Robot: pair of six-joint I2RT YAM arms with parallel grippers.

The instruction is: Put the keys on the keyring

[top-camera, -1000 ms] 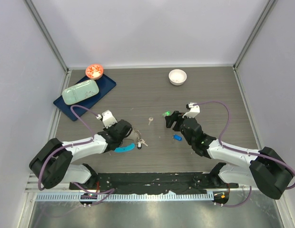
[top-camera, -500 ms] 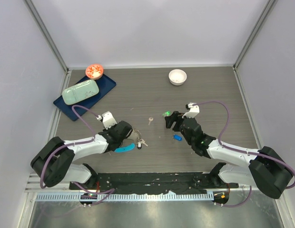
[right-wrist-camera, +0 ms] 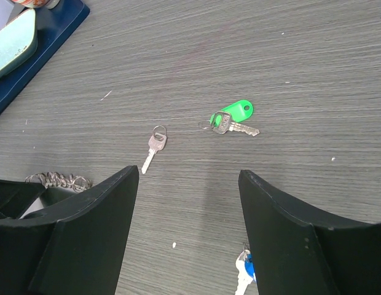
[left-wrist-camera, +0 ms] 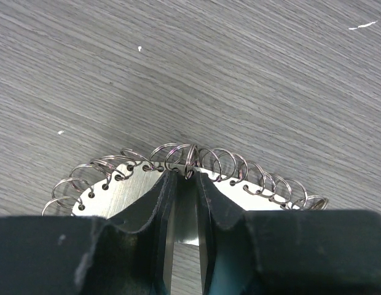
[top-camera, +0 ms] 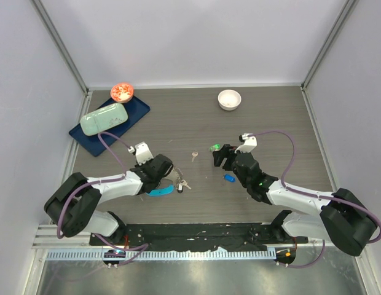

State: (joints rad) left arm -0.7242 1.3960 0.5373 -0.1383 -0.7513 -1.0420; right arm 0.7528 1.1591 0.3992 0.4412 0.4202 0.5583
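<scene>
My left gripper (left-wrist-camera: 185, 175) has its jaws standing close together astride one ring of the keyring (left-wrist-camera: 222, 165); clamped or not, I cannot tell. Only the top view shows the light-blue strip (top-camera: 161, 192) on the tabletop (top-camera: 270, 117), with a key cluster (top-camera: 181, 184) too small to count beside it. Loose, apart: one silver key (right-wrist-camera: 155, 145), one green key (right-wrist-camera: 233, 117), one blue key (right-wrist-camera: 244, 271), cut off below. My right gripper (right-wrist-camera: 189, 203) stands open, empty.

The left arm (top-camera: 110, 187) and right arm (top-camera: 301, 198) are built of white links joined by black housings. A purple cable (top-camera: 273, 131) is looped along each. Black, blunt fingers (right-wrist-camera: 74, 239) are fitted, and a green light (top-camera: 259, 182) is lit on the right arm.
</scene>
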